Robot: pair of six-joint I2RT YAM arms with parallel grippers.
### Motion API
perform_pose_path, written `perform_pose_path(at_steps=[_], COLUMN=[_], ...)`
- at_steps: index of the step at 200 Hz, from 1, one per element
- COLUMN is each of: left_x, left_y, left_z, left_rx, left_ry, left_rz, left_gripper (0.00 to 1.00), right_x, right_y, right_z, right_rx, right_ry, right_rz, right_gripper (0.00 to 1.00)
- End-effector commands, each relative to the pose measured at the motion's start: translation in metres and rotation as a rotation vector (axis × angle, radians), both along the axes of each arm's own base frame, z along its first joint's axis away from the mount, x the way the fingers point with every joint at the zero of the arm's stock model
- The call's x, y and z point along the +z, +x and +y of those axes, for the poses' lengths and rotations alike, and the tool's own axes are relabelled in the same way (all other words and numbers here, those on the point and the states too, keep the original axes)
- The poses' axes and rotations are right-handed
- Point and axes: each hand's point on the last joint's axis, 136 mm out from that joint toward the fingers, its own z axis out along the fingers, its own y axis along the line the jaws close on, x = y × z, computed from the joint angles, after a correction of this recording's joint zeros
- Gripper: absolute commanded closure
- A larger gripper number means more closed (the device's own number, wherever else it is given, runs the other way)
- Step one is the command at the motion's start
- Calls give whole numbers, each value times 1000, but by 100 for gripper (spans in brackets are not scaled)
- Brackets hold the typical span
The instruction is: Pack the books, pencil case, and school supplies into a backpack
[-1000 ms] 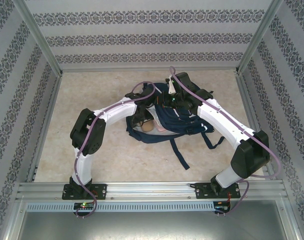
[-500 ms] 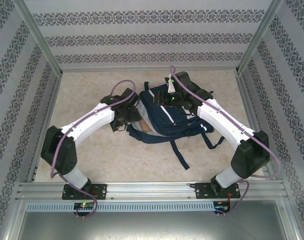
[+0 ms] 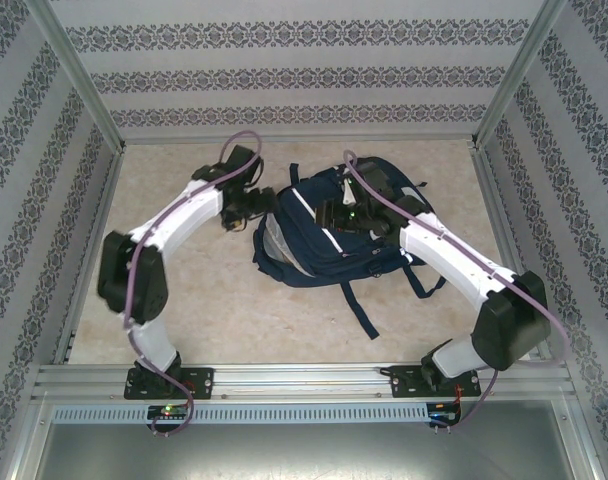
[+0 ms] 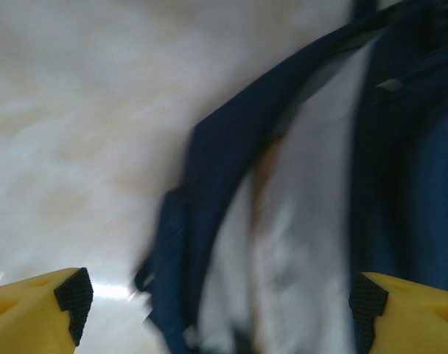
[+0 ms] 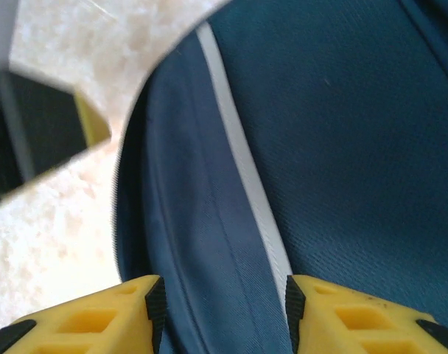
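The navy backpack [image 3: 309,258] lies in the middle of the table, and a pale lining shows in the gap of its mouth [image 3: 268,238] on the left side. My left gripper [image 3: 259,205] hovers open just left of that mouth. In the left wrist view the left gripper [image 4: 220,313] has its jaws wide apart over the blurred backpack [image 4: 419,192] edge. My right gripper [image 3: 330,213] is above the backpack's top. Seen from the right wrist, the right gripper [image 5: 224,306] stands open over the backpack [image 5: 342,133] fabric and a white stripe [image 5: 242,177], holding nothing. The books, pencil case and school supplies are hidden.
A dark strap [image 3: 360,305] trails from the backpack toward the near edge, and another strap [image 3: 424,285] loops out on the right. Patterned walls and metal posts [image 3: 84,95] close in the table. Bare beige tabletop [image 3: 234,310] lies in front of the backpack.
My left gripper has pulled out of the backpack's mouth and swung left and forward. My right gripper has opened, letting go of the raised top edge, and the mouth has dropped nearly closed.
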Motion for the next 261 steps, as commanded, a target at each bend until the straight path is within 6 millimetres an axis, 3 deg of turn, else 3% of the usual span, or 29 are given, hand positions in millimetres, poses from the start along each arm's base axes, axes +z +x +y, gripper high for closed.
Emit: perform_pose_path(at_steps=[1, 33, 69, 92, 106, 137, 173, 209, 233, 261], left_x=[1, -23, -45, -53, -56, -64, -64, -56, -60, -65], left_y=[41, 78, 92, 90, 86, 69, 39, -9, -46, -81], left_z=[-28, -60, -87, -94, -94, -77, -44, -18, -20, -53], left_rx=[-192, -306, -354, -357, -353, -321, -247, -162, -118, -129], left_ry=[-13, -50, -164, -208, -214, -160, -88, -84, -140, -185], left_rz=[-73, -36, -7, 15, 21, 38, 34, 20, 38, 43], left_gripper=[9, 11, 12, 31, 58, 100, 100, 100, 100, 100], right_x=[-13, -40, -60, -74, -83, -98, -104, -103, -99, -94], right_y=[-18, -45, -65, -72, -72, -60, -31, 7, 36, 66], right_z=[-17, -42, -68, -76, -80, -81, -80, -76, -76, -74], right_rx=[-58, -120, -190, -204, -213, -198, -174, -147, -146, -131], right_ry=[-29, -87, -134, -160, -174, -193, -242, -284, -293, -299], right_rz=[34, 90, 125, 154, 166, 178, 158, 131, 106, 90], right_gripper=[52, 51, 49, 46, 44, 43, 43, 42, 42, 41])
